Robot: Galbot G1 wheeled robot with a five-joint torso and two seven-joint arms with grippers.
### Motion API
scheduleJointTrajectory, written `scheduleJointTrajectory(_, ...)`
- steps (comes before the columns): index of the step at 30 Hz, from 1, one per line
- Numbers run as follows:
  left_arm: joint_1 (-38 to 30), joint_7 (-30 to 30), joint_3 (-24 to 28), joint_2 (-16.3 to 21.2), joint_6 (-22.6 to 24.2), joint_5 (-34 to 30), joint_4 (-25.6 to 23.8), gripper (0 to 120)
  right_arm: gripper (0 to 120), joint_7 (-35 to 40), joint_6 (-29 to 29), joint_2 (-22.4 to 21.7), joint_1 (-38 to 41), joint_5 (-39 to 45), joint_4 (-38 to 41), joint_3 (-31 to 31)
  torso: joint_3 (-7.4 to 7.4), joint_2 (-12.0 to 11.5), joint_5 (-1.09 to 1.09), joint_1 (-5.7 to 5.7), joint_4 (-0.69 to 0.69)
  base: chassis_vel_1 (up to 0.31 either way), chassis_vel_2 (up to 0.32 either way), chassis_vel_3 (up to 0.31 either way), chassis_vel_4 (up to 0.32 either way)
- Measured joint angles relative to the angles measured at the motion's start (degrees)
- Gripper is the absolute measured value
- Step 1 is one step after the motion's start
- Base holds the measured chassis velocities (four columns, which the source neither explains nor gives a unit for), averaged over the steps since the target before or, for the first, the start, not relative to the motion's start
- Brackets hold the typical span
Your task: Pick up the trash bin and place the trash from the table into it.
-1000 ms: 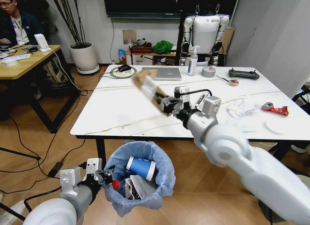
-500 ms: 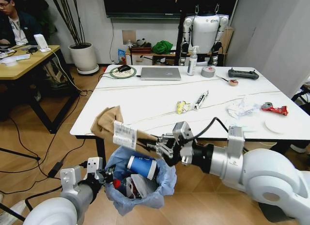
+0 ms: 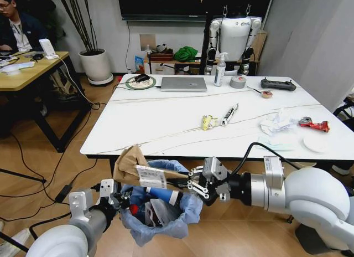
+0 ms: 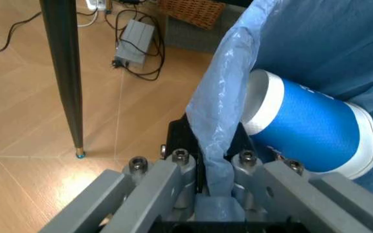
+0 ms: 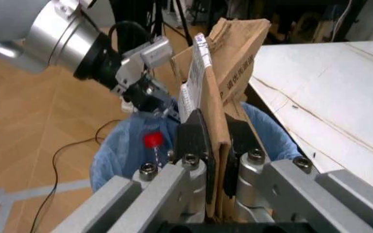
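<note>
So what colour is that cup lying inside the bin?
The cup is bright blue with white rims at both ends, clearest in the left wrist view.

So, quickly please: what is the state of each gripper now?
Left gripper: closed on the rim of the trash bin, holding it beside the table.
Right gripper: closed on the cardboard piece, over the bin.
</note>
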Motion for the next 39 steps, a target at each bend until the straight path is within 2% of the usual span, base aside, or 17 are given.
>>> scheduleJointTrajectory(9, 0.19, 0.02, -0.16, 0.15, 0.01, -0.11, 0.0, 2, 3, -5.24, 0.67, -0.5, 0.08, -3.4, -0.87, 0.45, 0.0, 0.0, -0.01, 0.0, 0.0, 0.0, 0.0, 0.0, 0.0)
scheduleJointTrajectory(14, 0.42, 0.02, -0.29, 0.16, 0.0, -0.13, 0.0, 2, 23, -8.46, 2.22, -1.09, 0.23, -7.33, -2.12, 0.94, 0.0, 0.0, -0.02, 0.0, 0.0, 0.0, 0.0, 0.0, 0.0)
scheduleJointTrajectory(16, 0.46, 0.02, -0.31, 0.16, 0.0, -0.13, 0.0, 2, 27, -8.99, 2.35, -1.16, 0.21, -7.65, -2.22, 1.0, 0.0, 0.0, -0.02, 0.0, 0.0, 0.0, 0.0, 0.0, 0.0)
scheduleJointTrajectory(20, 0.58, 0.02, -0.36, 0.14, 0.0, -0.12, 0.0, 2, 42, -9.27, 2.65, -1.2, 0.15, -8.13, -2.35, 1.05, 0.0, 0.0, -0.02, 0.0, 0.0, 0.0, 0.0, 0.0, 0.0)
scheduleJointTrajectory(22, 0.68, 0.01, -0.37, 0.08, 0.0, -0.08, 0.0, 2, 53, -7.69, 2.65, -0.84, 0.16, -7.77, -2.35, 1.06, 0.0, 0.0, -0.02, 0.0, 0.0, 0.0, 0.0, 0.0, 0.0)
scheduleJointTrajectory(23, 0.68, 0.01, -0.37, 0.08, 0.0, -0.08, 0.0, 2, 53, -7.69, 2.65, -0.84, 0.16, -7.77, -2.35, 1.06, 0.0, 0.0, -0.02, 0.0, 0.0, 0.0, 0.0, 0.0, 0.0)
scheduleJointTrajectory(27, 0.82, -0.01, -0.38, -0.01, 0.0, 0.0, 0.0, 2, 68, -2.4, 2.51, -0.13, 0.04, -5.66, -2.05, 1.06, 0.0, 0.0, -0.02, 0.0, 0.0, 0.0, 0.0, 0.0, 0.0)
scheduleJointTrajectory(29, 0.81, -0.01, -0.38, -0.01, 0.0, 0.01, 0.0, 2, 71, -1.77, 2.43, 0.0, 0.04, -5.28, -2.02, 1.06, 0.0, 0.0, -0.02, 0.0, 0.0, 0.0, 0.0, 0.0, 0.0)
scheduleJointTrajectory(30, 0.81, -0.01, -0.38, -0.02, 0.0, 0.02, 0.0, 2, 79, 0.06, 2.11, 0.39, 0.04, -4.12, -1.91, 1.05, 0.0, 0.0, -0.01, 0.0, 0.0, 0.0, 0.0, 0.0, 0.0)
scheduleJointTrajectory(33, 0.79, -0.03, -0.27, -0.05, 0.0, 0.06, 0.0, 2, 91, 4.44, 0.97, 1.43, -0.04, -2.16, -1.85, 1.05, 0.0, 0.0, -0.02, 0.0, 0.01, 0.0, 0.0, 0.0, 0.0)
scheduleJointTrajectory(39, 1.03, -0.11, -0.32, -0.2, 0.0, 0.17, 0.0, 2, 100, 4.68, 0.66, 1.71, -1.01, -4.72, -2.36, 1.04, 0.0, 0.0, -0.02, 0.0, 0.0, 0.0, 0.0, 0.0, 0.0)
